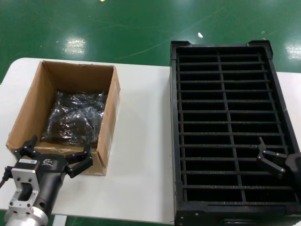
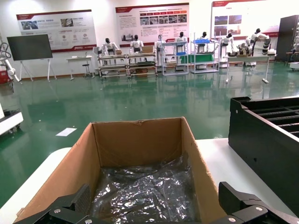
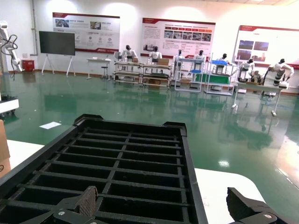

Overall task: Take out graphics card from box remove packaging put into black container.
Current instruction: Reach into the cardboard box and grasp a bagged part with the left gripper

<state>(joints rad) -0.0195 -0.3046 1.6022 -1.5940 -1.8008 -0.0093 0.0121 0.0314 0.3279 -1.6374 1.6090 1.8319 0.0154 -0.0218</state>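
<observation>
White tabletop [image 1: 141, 141] carries the work, with glossy green floor [image 1: 117, 28] beyond it. Nearest, the left gripper [image 1: 54, 155] hangs at the near wall of the cardboard box [image 1: 110, 117], fingers spread wide and holding nothing. The right gripper [image 1: 270, 160] hovers over the near right slots of the black container [image 1: 175, 141], jaws parted and empty. Inside the box lie crinkly grey plastic bags [image 1: 75, 115] covering its floor; no graphics card shows through them. Farther off, the left wrist view shows shelving racks [image 2: 177, 58] and wall posters [image 2: 152, 21].
</observation>
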